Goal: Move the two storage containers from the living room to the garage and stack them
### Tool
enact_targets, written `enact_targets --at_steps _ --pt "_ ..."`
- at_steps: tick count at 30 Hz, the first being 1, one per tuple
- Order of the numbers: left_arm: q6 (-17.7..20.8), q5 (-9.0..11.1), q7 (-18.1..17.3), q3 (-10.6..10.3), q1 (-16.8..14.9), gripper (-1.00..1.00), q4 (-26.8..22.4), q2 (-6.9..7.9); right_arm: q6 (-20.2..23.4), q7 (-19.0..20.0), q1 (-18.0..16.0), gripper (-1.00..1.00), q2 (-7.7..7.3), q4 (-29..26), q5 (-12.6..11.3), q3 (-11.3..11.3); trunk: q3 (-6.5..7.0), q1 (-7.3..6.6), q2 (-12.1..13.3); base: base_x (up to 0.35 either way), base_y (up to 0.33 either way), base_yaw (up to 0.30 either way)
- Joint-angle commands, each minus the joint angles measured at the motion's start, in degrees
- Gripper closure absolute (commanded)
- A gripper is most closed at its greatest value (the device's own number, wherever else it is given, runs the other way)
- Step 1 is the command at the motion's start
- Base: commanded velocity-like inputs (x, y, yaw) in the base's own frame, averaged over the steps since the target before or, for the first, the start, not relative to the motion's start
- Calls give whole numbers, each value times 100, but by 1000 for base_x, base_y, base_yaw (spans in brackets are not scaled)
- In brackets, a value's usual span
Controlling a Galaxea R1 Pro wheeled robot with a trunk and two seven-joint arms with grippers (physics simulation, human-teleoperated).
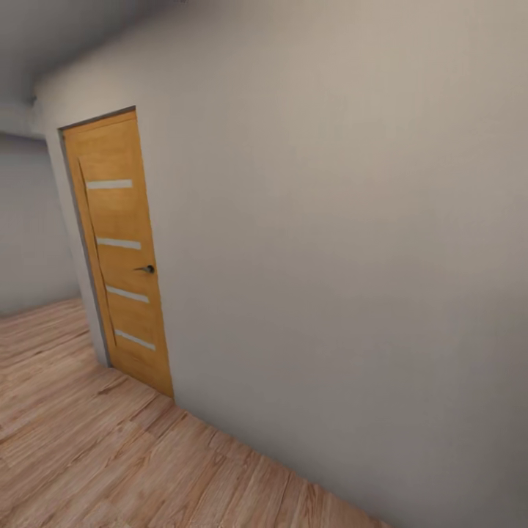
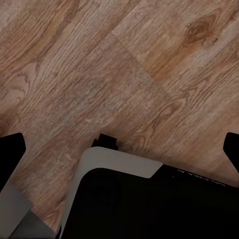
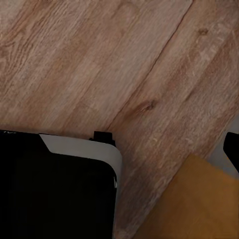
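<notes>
At the left of the head view, a closed honey-coloured wooden door (image 1: pixel 117 249) with four narrow pale horizontal inlays and a small dark lever handle (image 1: pixel 146 269) stands in a plain, matte grey-white wall (image 1: pixel 352 257) that runs across most of the frame. A light wood-plank floor (image 1: pixel 88 455), streaked with fine brown grain, fills the lower left and meets the wall along a slanting line.

In the left wrist view, the same planking shows knots and swirling grain, with a glossy black, grey-edged part of the robot's base (image 2: pixel 144 199) below it; the left gripper (image 2: pixel 122 149) has its dark fingertips (image 2: pixel 11 149) at opposite edges of the frame, spread wide and holding nothing.

In the right wrist view, one dark fingertip (image 3: pixel 233 147) of the right gripper sits at the right edge; how far that claw is spread cannot be told. A smooth orange-yellow slab (image 3: pixel 194 204) lies at the lower right, beside the black, rounded base part (image 3: pixel 59 194).
</notes>
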Motion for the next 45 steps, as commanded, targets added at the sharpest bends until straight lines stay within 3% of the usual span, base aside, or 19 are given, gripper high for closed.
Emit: enact_targets --at_steps 1,45 --pt "-5 45 14 -48 -4 -100 0 -1 -29 -12 -8 -100 2 17 -22 45 -10 1 -7 0 0 269" --pt "-3 45 20 -46 -4 -100 0 -1 -26 -13 -8 -100 8 17 -28 45 -10 1 -7 297 0 269"
